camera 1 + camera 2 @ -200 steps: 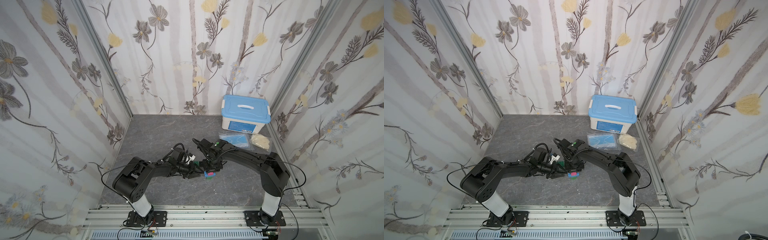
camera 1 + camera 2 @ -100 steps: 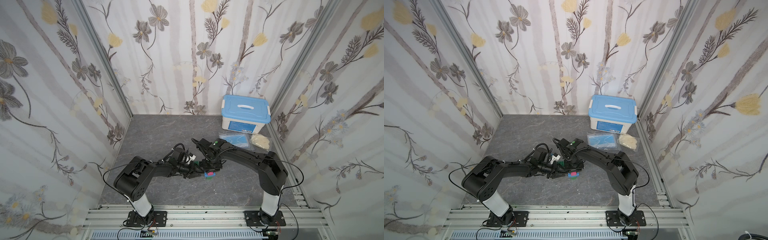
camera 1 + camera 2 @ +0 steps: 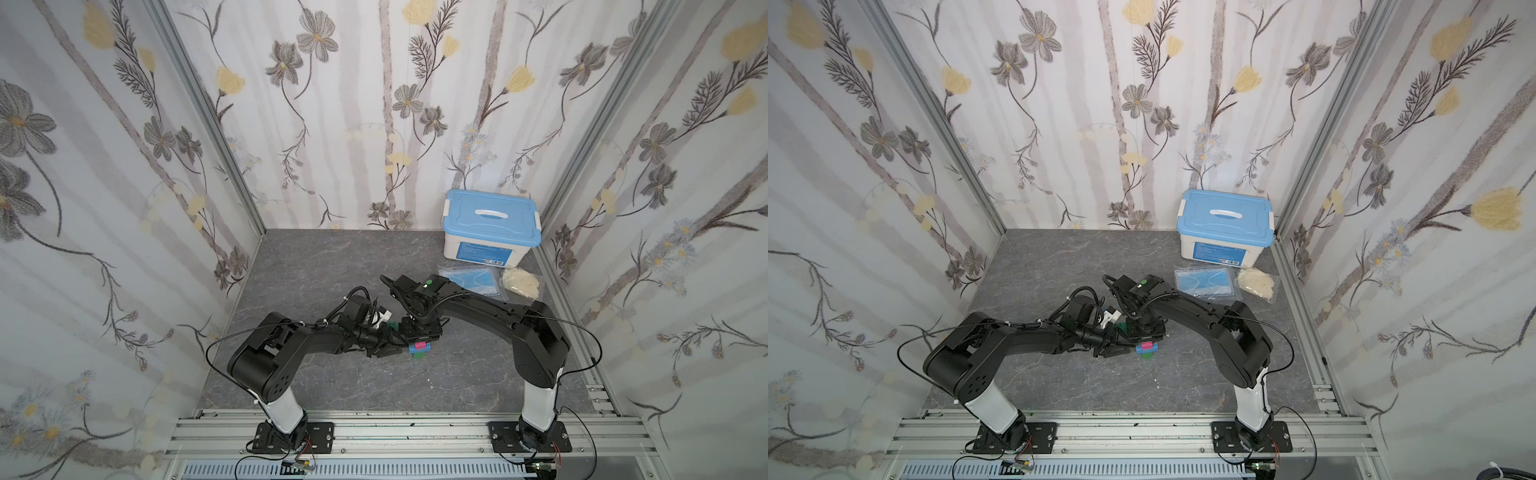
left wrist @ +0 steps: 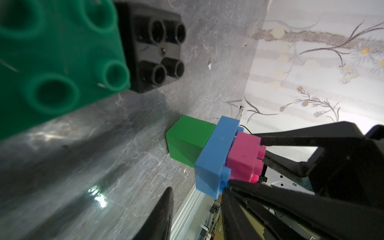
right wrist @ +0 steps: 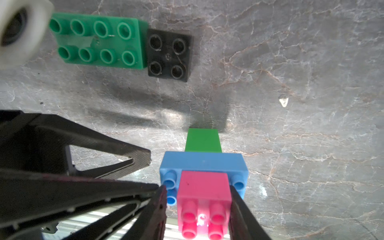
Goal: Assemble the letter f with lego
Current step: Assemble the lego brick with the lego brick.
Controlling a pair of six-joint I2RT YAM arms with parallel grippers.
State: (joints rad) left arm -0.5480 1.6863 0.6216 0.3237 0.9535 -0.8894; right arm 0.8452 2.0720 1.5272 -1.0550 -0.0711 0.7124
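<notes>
While my right gripper (image 5: 197, 187) straddles it from above, the stack (image 3: 419, 348) stands upright mid-table between my arms, long axis vertical, studs up: green brick (image 5: 202, 140) on the table (image 5: 301, 135), blue brick (image 5: 202, 161) across it, pink brick (image 5: 204, 186) on top. Blue's long axis runs toward my left gripper (image 3: 388, 349), overhanging both sides. Right fingers (image 5: 239, 207) apart, flanking pink; one touches its side, the other shows a gap. Left fingers (image 5: 124, 153): can't tell if apart or together; one tip sits just beside blue's end. Nearby, flat green brick (image 5: 99, 41) and black brick (image 5: 169, 55) lie touching, studs up, apart from the stack. Well apart at the far right corner: blue-lidded box (image 3: 490, 226), mask packet (image 3: 471, 278).
</notes>
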